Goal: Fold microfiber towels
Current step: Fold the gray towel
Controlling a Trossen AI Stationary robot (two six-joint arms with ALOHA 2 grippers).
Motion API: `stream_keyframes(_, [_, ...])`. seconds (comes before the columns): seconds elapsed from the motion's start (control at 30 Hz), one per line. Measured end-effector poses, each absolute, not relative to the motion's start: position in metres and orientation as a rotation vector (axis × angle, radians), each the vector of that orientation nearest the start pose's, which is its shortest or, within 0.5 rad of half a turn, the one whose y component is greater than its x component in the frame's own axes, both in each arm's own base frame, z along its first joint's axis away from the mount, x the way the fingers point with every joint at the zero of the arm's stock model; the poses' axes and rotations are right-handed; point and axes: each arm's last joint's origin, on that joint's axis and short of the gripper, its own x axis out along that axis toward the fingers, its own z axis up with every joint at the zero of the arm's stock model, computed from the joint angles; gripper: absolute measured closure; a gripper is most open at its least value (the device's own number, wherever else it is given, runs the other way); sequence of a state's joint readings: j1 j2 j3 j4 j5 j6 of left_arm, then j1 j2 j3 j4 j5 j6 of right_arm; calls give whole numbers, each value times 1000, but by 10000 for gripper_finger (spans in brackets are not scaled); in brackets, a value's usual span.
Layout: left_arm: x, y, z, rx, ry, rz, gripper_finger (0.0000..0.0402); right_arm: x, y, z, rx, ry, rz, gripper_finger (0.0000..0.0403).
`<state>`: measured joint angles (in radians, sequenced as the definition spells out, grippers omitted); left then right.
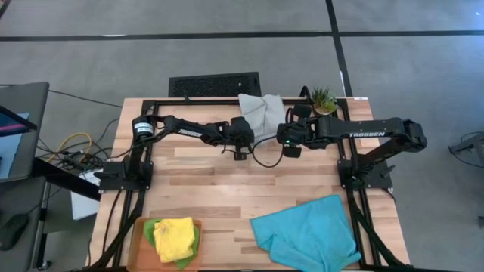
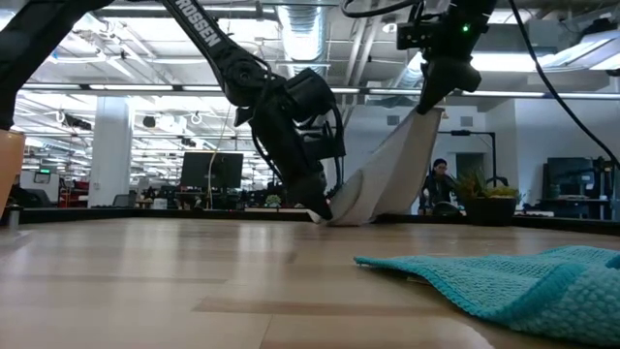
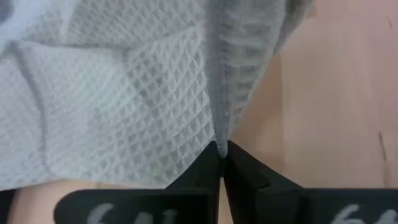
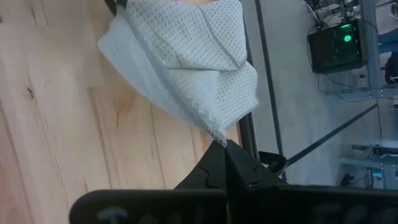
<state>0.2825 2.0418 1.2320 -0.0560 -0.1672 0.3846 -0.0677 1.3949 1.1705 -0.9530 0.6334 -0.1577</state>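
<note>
Bench (image 1: 227,181), light butcher-block wood with a black frame: I have both arms working at its 12 o'clock edge.

Turquoise-blue microfiber towel (image 1: 306,234), largest cloth, lying rumpled at 5 o'clock on the bench, well apart from both arms.

Light grey waffle-weave microfiber towel (image 1: 261,115), at 12 o'clock, strung between my two end effectors. Its long axis runs roughly 9 to 3 o'clock, sloping: the low view shows one end lifted high and the other down near the wood.

Yellow microfiber towel (image 1: 175,238), bunched on top of the green microfiber towel (image 1: 195,243), both on the flat orange rectangular tray (image 1: 141,242) at 7 o'clock.

Left end effector (image 1: 240,136): closed on a fold of the grey towel, at the low end. The cloth lies toward 1 o'clock from it.

Right end effector (image 1: 291,138): pinched shut on a corner of the grey towel, at the raised end. The cloth lies toward 11 o'clock from it.

Judgement: neither arm is nearer; the fold turns on bringing the raised end across to the low one.

Small potted green plant (image 1: 323,98), just beside the grey towel at 1 o'clock.

Writing: "TROSSEN" in white on the right arm's forearm (image 1: 364,134); part of the same word shows on the other arm in the low view.
</note>
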Motion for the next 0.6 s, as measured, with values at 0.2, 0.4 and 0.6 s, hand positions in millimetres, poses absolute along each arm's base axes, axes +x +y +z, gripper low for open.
stream_keyframes(0.2, [390,119,139,300,988,292,400,259,-35,283,-470,1208,-526,397])
stream_keyframes(0.4, [377,108,172,314,1016,358,400,258,-35,283,-472,1215,-526,397])
stream_keyframes(0.6, [360,93,207,332,1027,441,401,258,-35,283,-466,1211,-531,397])
